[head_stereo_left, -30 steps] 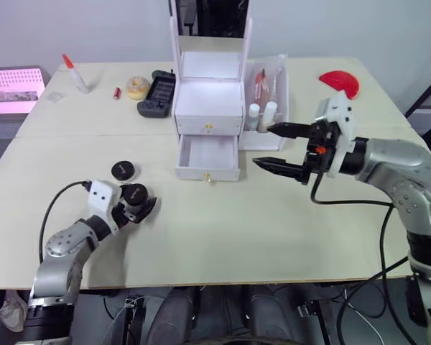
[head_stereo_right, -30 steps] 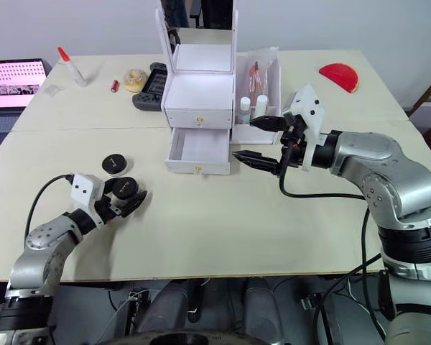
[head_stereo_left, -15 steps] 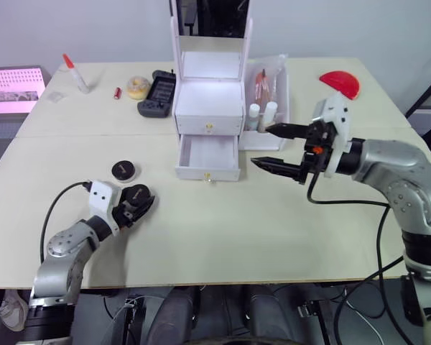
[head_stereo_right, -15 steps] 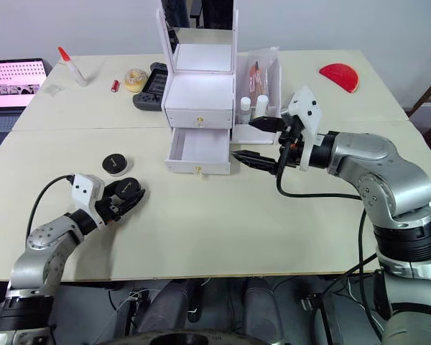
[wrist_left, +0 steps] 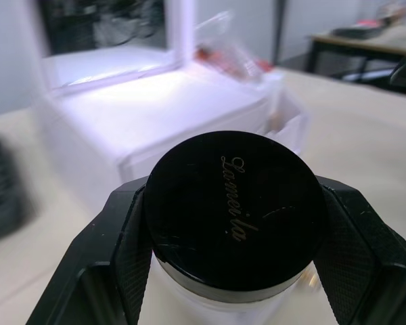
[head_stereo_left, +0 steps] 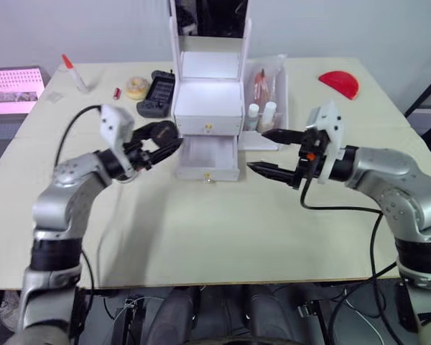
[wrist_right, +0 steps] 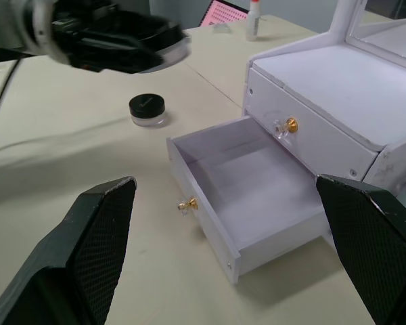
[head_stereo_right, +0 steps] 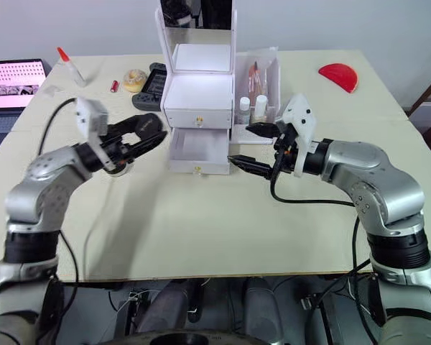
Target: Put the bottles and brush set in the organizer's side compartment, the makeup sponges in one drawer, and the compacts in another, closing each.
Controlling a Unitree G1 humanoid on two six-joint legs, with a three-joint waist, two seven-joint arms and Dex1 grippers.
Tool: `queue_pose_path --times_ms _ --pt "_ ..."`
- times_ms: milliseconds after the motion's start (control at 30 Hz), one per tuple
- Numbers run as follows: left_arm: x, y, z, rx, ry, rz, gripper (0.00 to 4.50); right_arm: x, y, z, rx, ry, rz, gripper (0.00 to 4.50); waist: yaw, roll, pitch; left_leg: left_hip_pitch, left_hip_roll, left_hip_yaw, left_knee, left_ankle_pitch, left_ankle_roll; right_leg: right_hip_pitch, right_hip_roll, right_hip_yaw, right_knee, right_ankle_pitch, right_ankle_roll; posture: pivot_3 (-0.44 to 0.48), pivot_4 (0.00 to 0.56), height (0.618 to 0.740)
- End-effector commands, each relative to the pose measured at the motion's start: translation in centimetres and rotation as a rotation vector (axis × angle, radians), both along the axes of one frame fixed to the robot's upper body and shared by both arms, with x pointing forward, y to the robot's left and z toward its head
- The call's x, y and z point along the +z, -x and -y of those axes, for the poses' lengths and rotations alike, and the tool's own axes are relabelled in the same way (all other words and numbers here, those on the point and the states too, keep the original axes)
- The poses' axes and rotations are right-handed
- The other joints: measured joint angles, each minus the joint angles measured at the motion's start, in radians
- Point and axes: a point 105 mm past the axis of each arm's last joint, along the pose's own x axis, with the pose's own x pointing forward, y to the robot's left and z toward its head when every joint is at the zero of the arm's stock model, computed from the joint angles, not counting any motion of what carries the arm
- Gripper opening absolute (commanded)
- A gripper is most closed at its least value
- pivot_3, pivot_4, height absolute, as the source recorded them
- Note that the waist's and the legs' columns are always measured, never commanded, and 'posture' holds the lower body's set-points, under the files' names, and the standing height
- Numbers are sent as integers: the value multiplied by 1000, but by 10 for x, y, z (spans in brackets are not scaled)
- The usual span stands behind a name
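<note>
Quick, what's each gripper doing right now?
Left gripper: closed on a black-lidded compact.
Right gripper: open, holding nothing.

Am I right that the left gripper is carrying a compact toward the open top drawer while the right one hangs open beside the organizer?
Not quite: the open drawer is the lower drawer, not the top one; the right wrist view shows the upper drawer shut above it. The rest holds: the left gripper holds a compact, and the right gripper hangs open beside the organizer.
</note>
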Motion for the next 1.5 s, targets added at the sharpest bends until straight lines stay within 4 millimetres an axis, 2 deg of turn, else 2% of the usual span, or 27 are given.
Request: queue_pose_path --times_ms 33,167,333,500,800,867,933,1200,1333,1433,1500 --pt "-12 -13 10 -56 -31 -24 2709 12 6 -2 -3 -8 62 4500 -2 0 0 0 0 0 0 0 0 0 0 0 0 0 0 0 150 738" --pt "-22 -24 21 -96 -51 -43 2709 14 8 -3 -23 -14 75 4500 -1 0 0 0 1 -1 0 0 0 0 1 0 1 0 0 0 150 738" --pt "-29 -29 28 -122 -54 -51 2709 15 11 -1 -48 -22 79 4500 4 0 0 0 0 -1 0 0 0 0 1 0 1 0 0 0 150 738" --pt "-39 -31 27 -112 -90 -61 2709 15 14 1 -65 -26 79 4500 5 0 0 0 0 -1 0 0 0 0 0 0 1 0 0 0 150 738" --pt "-41 -34 27 -98 -92 -64 2709 15 14 1 -75 -33 74 4500 5 0 0 0 0 -1 0 0 0 0 0 0 1 0 0 0 150 738" --pt "-41 -34 27 -96 -94 -67 3778 14 14 1 -76 -34 74 4500 5 0 0 0 0 -2 0 0 0 0 0 0 1 0 0 0 150 738" --pt "-41 -34 26 -89 -94 -72 4484 15 14 1 -76 -36 74 4500 5 0 0 0 0 -1 0 0 0 0 0 0 1 0 0 0 150 738" --pt "-33 -33 22 -86 -65 -80 4484 14 12 2 -82 -37 74 4500 4 0 0 0 0 -2 0 0 0 0 0 0 1 0 0 0 150 738" --pt "-21 -25 12 -95 -40 -71 4484 14 11 7 -91 -33 76 4500 2 0 0 0 0 -2 0 0 0 0 1 0 2 0 0 0 150 738" --pt "-6 -8 -8 -114 -11 -70 4484 13 11 24 -133 -15 75 4500 0 0 0 0 0 -2 0 0 0 0 1 0 2 0 0 0 150 738" --pt "0 1 -29 -76 -11 -72 4484 11 13 39 -171 6 69 4500 -1 0 0 0 0 -2 0 0 0 0 0 0 2 0 0 0 150 738"
